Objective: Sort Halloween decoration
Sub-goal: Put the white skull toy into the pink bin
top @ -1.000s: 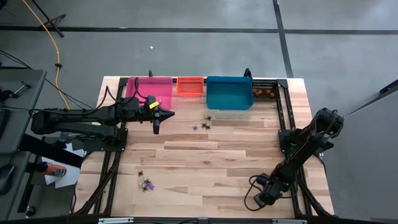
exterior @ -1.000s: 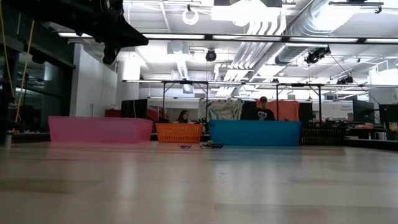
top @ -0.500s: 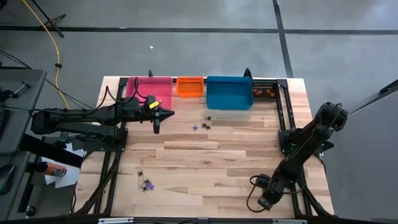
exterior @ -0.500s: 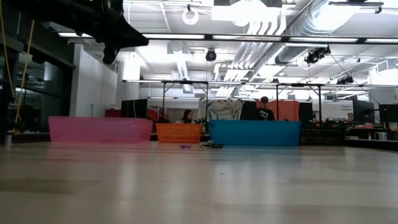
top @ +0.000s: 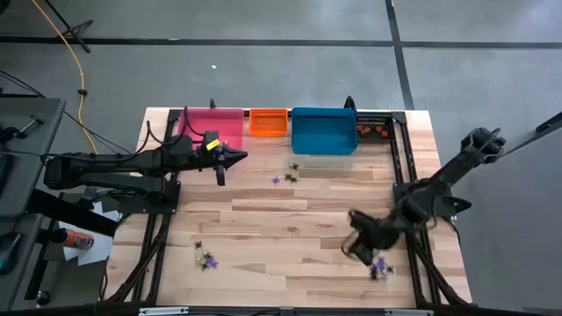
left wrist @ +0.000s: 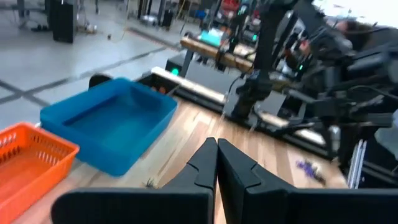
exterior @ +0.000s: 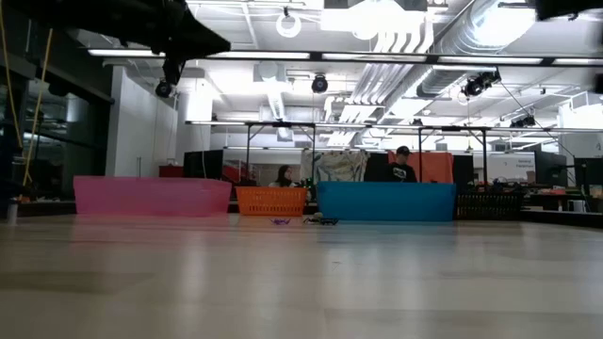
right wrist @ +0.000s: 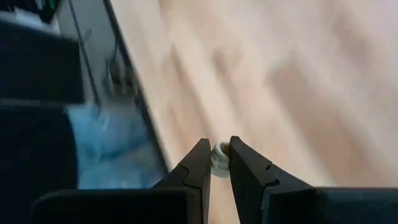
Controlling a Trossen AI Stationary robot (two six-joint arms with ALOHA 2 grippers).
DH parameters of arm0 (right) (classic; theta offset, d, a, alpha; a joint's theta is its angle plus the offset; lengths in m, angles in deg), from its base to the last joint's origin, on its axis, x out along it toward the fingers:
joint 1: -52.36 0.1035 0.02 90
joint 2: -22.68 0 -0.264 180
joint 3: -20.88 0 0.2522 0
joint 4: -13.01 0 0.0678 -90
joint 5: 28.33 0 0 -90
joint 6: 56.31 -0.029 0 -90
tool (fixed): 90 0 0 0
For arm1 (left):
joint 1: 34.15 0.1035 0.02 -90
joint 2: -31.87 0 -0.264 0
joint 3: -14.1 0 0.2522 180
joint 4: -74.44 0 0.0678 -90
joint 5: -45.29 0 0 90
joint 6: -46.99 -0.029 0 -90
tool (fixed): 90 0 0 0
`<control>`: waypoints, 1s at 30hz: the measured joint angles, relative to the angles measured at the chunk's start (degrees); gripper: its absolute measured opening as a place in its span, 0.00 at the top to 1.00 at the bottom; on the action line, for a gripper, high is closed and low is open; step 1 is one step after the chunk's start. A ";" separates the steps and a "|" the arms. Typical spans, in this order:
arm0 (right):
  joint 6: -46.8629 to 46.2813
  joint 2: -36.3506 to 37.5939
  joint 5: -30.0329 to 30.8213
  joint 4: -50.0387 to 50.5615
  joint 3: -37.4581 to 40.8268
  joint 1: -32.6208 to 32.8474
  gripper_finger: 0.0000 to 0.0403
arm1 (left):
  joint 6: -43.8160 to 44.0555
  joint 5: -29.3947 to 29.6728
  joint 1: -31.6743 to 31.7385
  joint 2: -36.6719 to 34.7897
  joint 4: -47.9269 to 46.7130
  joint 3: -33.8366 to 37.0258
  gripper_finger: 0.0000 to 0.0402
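Light wood tabletop, landmark is the blue bin at its far edge. Pink bin sits well to one side of the blue bin with the orange bin between them, a black bin just on the blue bin's other side. Left arm reaches in from the pink-bin side, left pincer hanging above the tabletop near the pink bin, fingers pressed together, nothing in them. Right arm crosses the near right part of the tabletop, well away from the blue bin; right pincer is clamped on a small pale whitish trinket, rounded, seen only in the right wrist view. Other trinkets are tiny: a purple-and-black cluster just in front of the blue bin, a purple-and-black cluster far from it near the left front, a purple cluster beside the right pincer. Exact shapes too small to tell.
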 joint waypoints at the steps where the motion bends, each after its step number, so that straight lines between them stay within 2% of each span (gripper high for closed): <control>1: 3.12 0.66 1.13 -0.11 0.00 -2.09 0.90 | -0.05 0.00 0.00 0.00 1.13 0.00 1.00; 6: 21.58 1.94 3.63 -4.54 -0.02 -14.25 0.90 | -2.09 1.06 0.00 0.00 5.03 0.00 1.00; 11: 38.40 1.92 3.12 -15.62 -0.02 -26.20 0.90 | 0.02 3.52 0.02 0.04 6.65 0.00 1.00; 15: 47.36 1.92 0.45 -25.50 -0.02 -34.89 0.90 | 1.12 3.52 -0.55 1.23 12.78 0.00 1.00; 19: 51.88 1.92 -4.26 -34.62 -0.02 -41.87 0.90 | -2.97 3.17 -1.40 4.41 18.29 -0.12 1.00; 22: 53.29 1.92 -7.62 -39.71 -0.02 -45.54 0.90 | -4.53 -0.02 -1.58 8.09 18.11 -2.22 1.00; 26: 54.55 1.90 -10.61 -42.46 -0.04 -48.01 0.90 | -8.28 -7.09 -1.60 13.58 17.13 -6.66 1.00; 30: 54.91 1.90 -11.44 -42.75 -0.04 -48.33 0.90 | -9.11 -8.15 -1.35 17.01 14.98 -9.90 1.00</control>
